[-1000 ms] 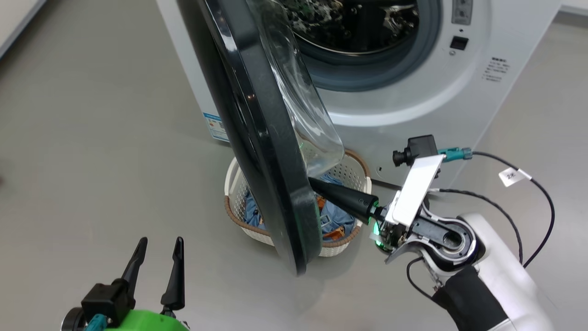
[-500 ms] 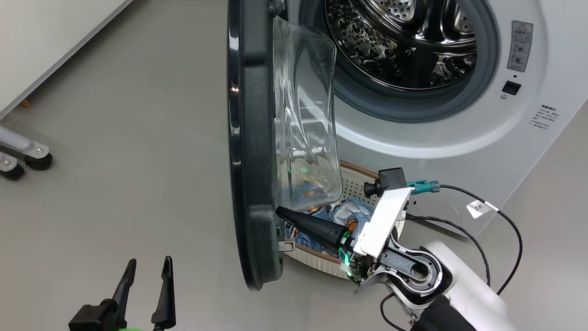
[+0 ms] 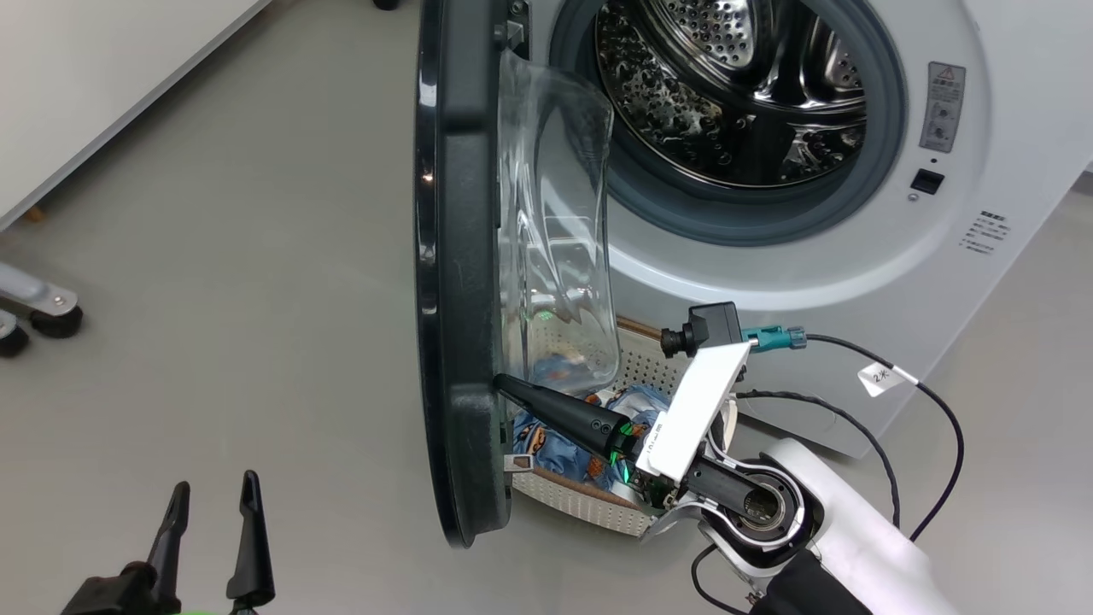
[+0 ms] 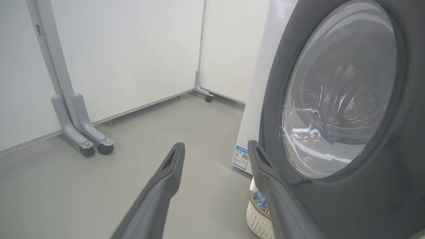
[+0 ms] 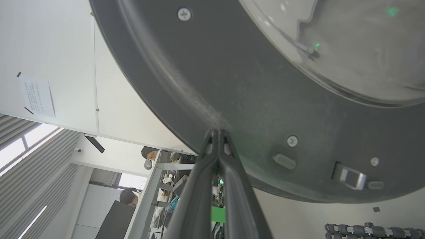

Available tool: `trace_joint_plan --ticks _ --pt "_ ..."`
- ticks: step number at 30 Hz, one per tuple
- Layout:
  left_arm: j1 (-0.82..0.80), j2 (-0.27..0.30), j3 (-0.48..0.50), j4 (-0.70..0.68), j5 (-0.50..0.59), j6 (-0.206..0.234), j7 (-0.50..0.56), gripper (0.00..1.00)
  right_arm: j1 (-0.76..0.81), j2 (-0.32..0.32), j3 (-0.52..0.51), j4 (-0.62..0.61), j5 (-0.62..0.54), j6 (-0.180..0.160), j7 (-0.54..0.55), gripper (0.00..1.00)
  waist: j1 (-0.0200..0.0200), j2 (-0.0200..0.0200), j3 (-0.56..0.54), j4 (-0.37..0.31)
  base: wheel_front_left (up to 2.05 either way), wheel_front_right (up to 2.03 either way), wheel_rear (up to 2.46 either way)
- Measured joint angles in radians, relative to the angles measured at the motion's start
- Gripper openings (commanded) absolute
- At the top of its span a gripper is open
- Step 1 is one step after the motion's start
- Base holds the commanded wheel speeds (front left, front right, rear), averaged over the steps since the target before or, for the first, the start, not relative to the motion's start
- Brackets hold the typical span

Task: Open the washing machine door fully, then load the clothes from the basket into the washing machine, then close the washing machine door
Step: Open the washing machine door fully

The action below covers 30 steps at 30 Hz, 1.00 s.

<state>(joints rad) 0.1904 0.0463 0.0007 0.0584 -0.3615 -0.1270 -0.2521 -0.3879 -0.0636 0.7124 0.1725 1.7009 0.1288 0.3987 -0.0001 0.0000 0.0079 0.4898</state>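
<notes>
The washing machine [image 3: 794,273] shows its steel drum [image 3: 726,94]. Its door [image 3: 452,256] stands swung out, edge-on in the head view, with the glass bowl [image 3: 555,239] facing the machine. My right gripper [image 3: 499,382] is shut with nothing held, its tip touching the door's dark inner rim [image 5: 265,83] low down. The basket [image 3: 589,504] sits on the floor under the door, with the blue clothes [image 3: 555,448] in it. My left gripper [image 3: 213,487] is open, on the door's outer side [image 4: 332,199], apart from it. The basket [image 4: 255,219] also peeks out below the door.
Grey floor stretches to the left of the door. A white partition [image 4: 116,49] on castor feet [image 3: 34,312] stands at the far left. A cable [image 3: 922,478] loops off my right wrist. People [image 5: 149,154] are seen far behind the door.
The door has swung further out, from slanted across the opening to edge-on. My right gripper tip stayed against its inner rim. The head camera shifted, showing more of the drum.
</notes>
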Motion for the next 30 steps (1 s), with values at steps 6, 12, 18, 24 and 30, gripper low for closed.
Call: trace_joint_plan --ticks 6,12,18,24,30 --pt "0.004 0.000 0.066 -0.036 -0.001 0.009 0.000 1.00 -0.028 -0.007 -0.014 -0.061 -0.143 0.000 -0.046 0.75 0.0000 0.0000 -0.004 -0.060 0.00 0.00 0.00" --pt "0.016 -0.001 0.110 -0.043 0.002 0.014 0.000 1.00 -0.033 -0.110 -0.057 -0.124 -0.292 0.000 -0.156 1.00 0.0000 0.0000 -0.002 -0.134 0.00 0.00 0.00" --pt "0.018 -0.002 0.159 -0.063 0.002 0.015 0.000 1.00 -0.014 -0.229 -0.109 -0.133 -0.464 0.000 -0.311 1.00 0.0000 0.0000 0.002 -0.213 0.00 0.00 0.00" --pt "0.020 -0.002 0.192 -0.070 0.002 0.015 0.000 1.00 0.032 -0.312 -0.135 -0.130 -0.603 0.000 -0.443 1.00 0.0000 0.0000 0.005 -0.278 0.00 0.00 0.00" --pt "0.037 -0.002 0.206 -0.073 0.015 0.015 0.000 1.00 0.137 -0.359 -0.194 -0.086 -0.705 0.001 -0.614 1.00 0.0000 0.0000 0.006 -0.348 0.00 0.00 0.00"
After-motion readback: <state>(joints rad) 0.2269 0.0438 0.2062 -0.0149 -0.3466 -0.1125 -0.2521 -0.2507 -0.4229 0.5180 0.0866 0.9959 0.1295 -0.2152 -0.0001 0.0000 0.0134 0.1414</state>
